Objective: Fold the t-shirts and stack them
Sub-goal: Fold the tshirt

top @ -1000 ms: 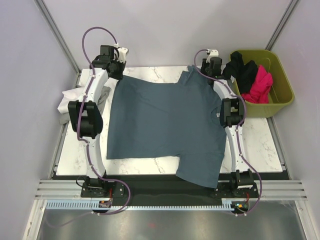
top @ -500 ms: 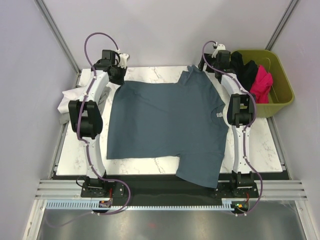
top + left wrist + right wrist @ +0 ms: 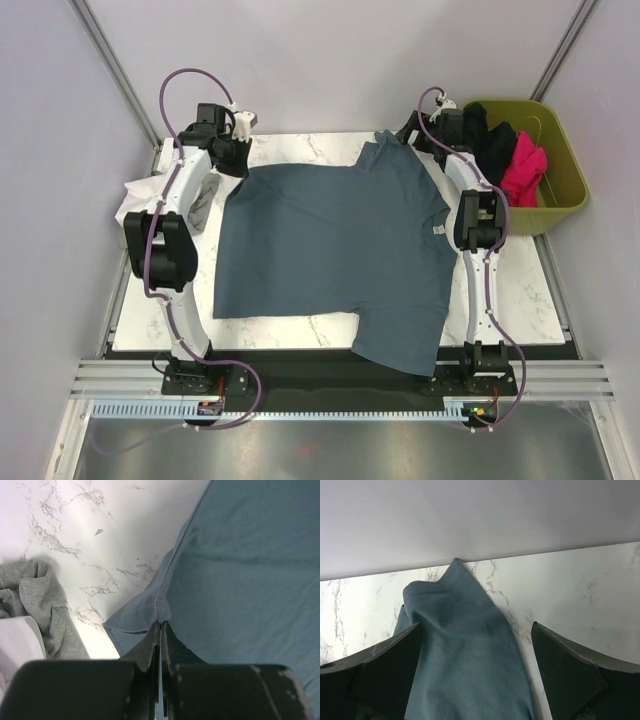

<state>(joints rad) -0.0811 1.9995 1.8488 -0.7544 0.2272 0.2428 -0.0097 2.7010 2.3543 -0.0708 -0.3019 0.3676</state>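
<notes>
Lying flat on the bench (image 3: 520,285), the blue-grey shirt (image 3: 330,250) covers most of it, with the near sleeve overlapping the front edge. Left gripper (image 3: 161,624): jaws pinched tight on the shirt's far hem corner. Right gripper (image 3: 477,630): jaws wide, either side of the far sleeve.

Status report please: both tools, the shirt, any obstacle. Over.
Left tool shut on large slate blue-grey cloth t-shirt, far-left hem corner. Right tool open over its far sleeve. Crumpled grey cloth lies left of shirt.
</notes>
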